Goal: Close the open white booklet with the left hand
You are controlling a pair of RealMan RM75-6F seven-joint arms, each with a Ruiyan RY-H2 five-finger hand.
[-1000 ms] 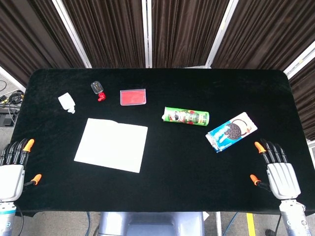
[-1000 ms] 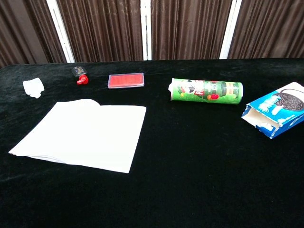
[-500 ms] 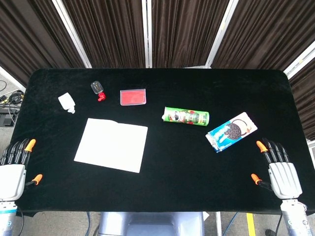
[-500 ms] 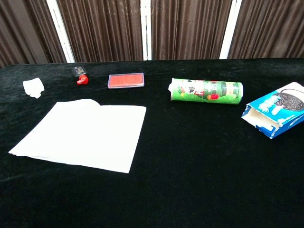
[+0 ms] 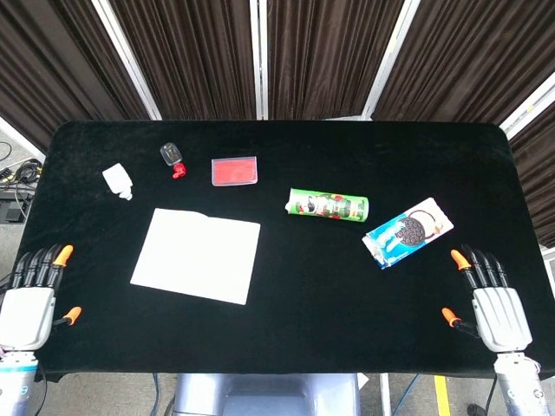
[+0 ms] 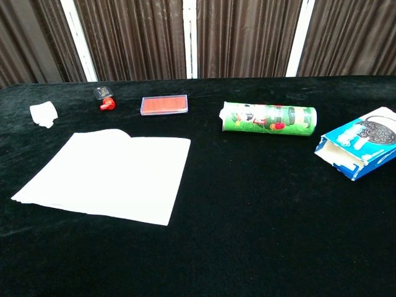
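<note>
Head view: white booklet (image 5: pixel 197 256) lies flat on the black tabletop (image 5: pixel 303 295), left of centre, looks like a single white rectangle with a slight curl at its far edge; cannot tell from here whether the pages are spread or folded. Left hand (image 5: pixel 30 290) sits at the near left corner of the tabletop, palm down, fingers apart and stretched forward, holding nothing, well apart from the booklet. Right hand (image 5: pixel 490 299) at the near right corner, same pose, fingers spread, holding nothing.

Behind the booklet: small white bottle (image 5: pixel 118 181) far left, small clear bottle with red cap (image 5: pixel 173 159) beside it, flat red card case (image 5: pixel 234 171) further right. Green snack tube (image 5: pixel 328 206) lies on its side near centre. Blue cookie box (image 5: pixel 408 231) lies to its right, near end torn open.

Chest view: neither hand shows. Booklet (image 6: pixel 108 174) lies flat, near-left corner shows thin layered page edges. Green tube (image 6: pixel 269 118) and blue box (image 6: pixel 362 143) sit apart, not touching. Dark curtains (image 6: pixel 247 37) hang behind the tabletop.
</note>
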